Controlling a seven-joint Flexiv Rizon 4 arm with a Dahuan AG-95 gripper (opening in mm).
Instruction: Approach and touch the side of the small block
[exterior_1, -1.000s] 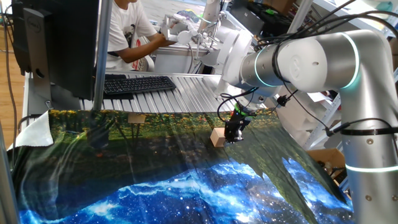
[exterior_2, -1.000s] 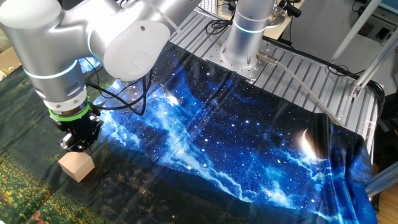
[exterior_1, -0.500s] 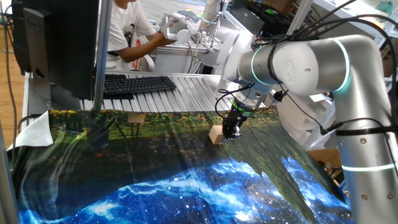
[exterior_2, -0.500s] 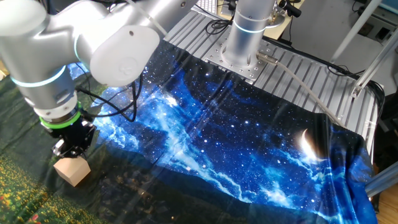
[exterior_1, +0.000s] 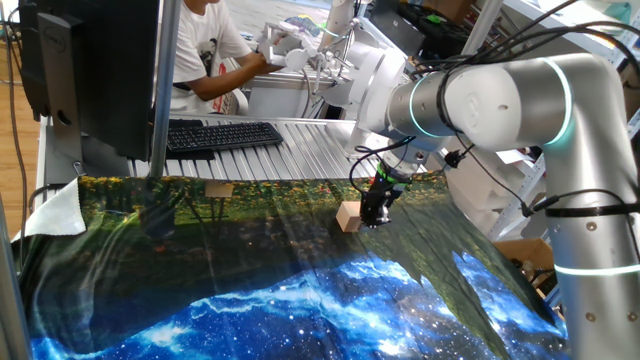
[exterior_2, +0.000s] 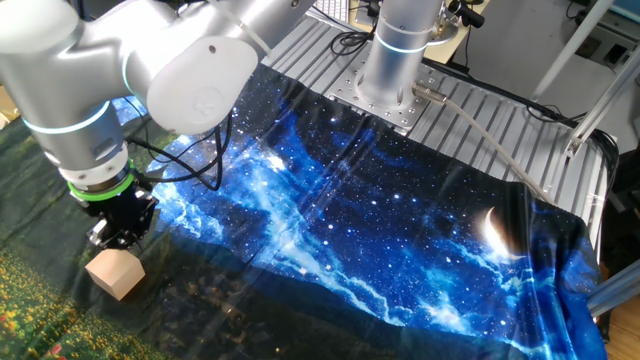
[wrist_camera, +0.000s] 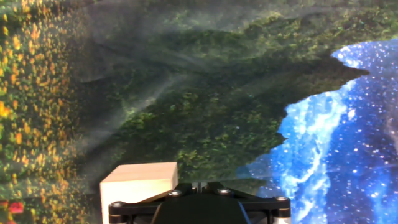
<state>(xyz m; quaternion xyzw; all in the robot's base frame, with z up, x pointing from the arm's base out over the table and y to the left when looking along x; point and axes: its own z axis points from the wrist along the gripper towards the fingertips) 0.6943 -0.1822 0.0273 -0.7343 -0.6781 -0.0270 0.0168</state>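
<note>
1. Block (exterior_1: 348, 216) sits on the printed cloth (exterior_1: 250, 290), on the dark green part near the far edge, at about 2 o'clock from cloth centre in one fixed view.
2. Gripper (exterior_1: 376, 215) is low over the cloth, right beside the block at its 3 o'clock side in that view; tip looks touching or a hair off, can't tell which.
3. Other fixed view: block (exterior_2: 114, 273) lies at 6 o'clock of the gripper (exterior_2: 118, 228), tip just over its top edge, cloth (exterior_2: 380, 240) blue starry at 3 o'clock.
4. Hand view: block (wrist_camera: 139, 182) at the bottom, about 7 o'clock, tight against the black gripper (wrist_camera: 199, 202) body; green cloth (wrist_camera: 186, 99) ahead, blue patch at 3 o'clock.
5. Fingers: tips hidden in all 3 views, can't tell whether apart or together. Nothing seen gripped.
6. Block rests flat, upright, 1 corner toward the other fixed camera.
7. Background in one fixed view: keyboard (exterior_1: 222, 135) at 11 o'clock of block, monitor (exterior_1: 95, 70) far left, person (exterior_1: 215, 50) behind.
8. Flat tan piece (exterior_1: 219, 190) lies at the cloth's far edge, 9 o'clock of block, well apart.
</note>
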